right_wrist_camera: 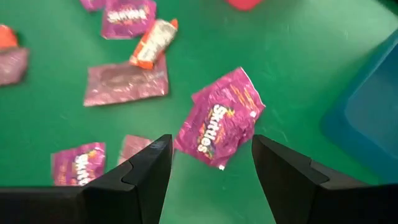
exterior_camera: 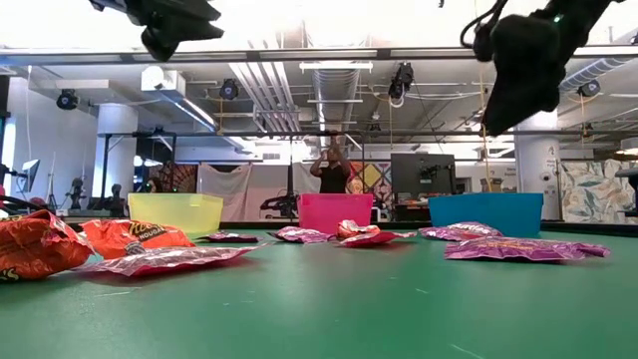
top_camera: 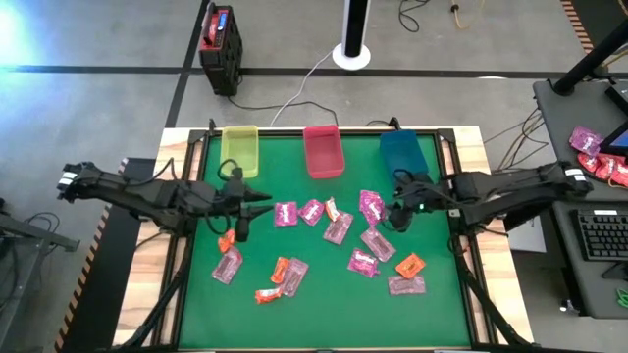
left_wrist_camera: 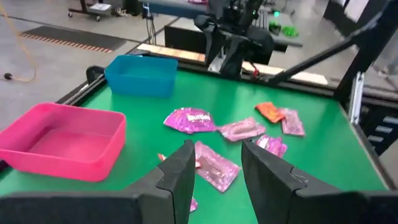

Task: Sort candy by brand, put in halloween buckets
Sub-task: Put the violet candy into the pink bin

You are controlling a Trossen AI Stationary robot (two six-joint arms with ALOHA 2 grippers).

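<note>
Right end effector (right_wrist_camera: 211, 171) open — magenta candy packet (right_wrist_camera: 219, 118) directly beneath it.

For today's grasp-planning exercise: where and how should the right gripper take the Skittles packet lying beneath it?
Come straight down on the Skittles packet; it lies flat on the mat. Probably pinch across its narrower width, with the right gripper's open fingers straddling the long edges.

Three bins (top_camera: 324, 150) line the tabletop's (top_camera: 442, 314) far edge, candy (top_camera: 339, 227) scattered nearer across the middle; left claw (top_camera: 263, 198) hangs left of the candy, right claw (top_camera: 396, 218) at its right.
</note>
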